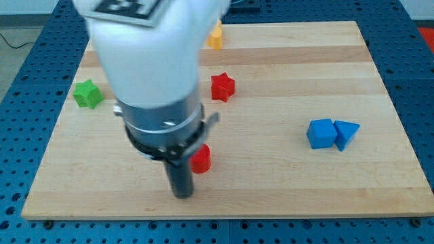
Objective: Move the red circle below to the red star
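Observation:
The red circle (201, 159) lies on the wooden board, partly hidden behind my arm. The red star (222, 87) sits above it, a little to the right, with a clear gap between them. My rod comes down from the large white and black arm body, and my tip (182, 196) rests on the board just below and left of the red circle, close to it or touching.
A green star-like block (87, 93) sits at the left. A yellow block (215, 35) sits at the top, partly hidden by the arm. A blue cube (321, 133) and a blue triangle (346, 133) touch at the right. The wooden board (305, 183) lies on a blue perforated table.

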Motion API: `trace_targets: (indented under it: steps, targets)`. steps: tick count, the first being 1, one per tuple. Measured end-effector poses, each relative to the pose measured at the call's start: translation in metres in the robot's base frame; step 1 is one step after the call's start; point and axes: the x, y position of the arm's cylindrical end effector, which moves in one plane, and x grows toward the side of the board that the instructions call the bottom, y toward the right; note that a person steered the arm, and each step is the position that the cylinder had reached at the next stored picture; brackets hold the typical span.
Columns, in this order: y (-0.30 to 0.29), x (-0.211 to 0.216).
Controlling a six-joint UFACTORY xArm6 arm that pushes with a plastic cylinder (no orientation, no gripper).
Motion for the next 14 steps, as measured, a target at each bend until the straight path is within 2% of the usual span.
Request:
trace_targets:
  steps: [1, 2, 3, 4, 5, 6, 8, 9, 11, 12, 14]
  targets:
    - [-0.002, -0.049]
    - [-0.002, -0.078]
    - [-0.021, -0.048]
    - [-0.025, 0.004]
    - [-0.001, 0.023]
    - [0.02, -0.002]
    - [0.023, -0.086]
    - [0.023, -0.1]
    - [0.029, -0.049]
    - [0.042, -0.053]
    - [0.046, -0.109]
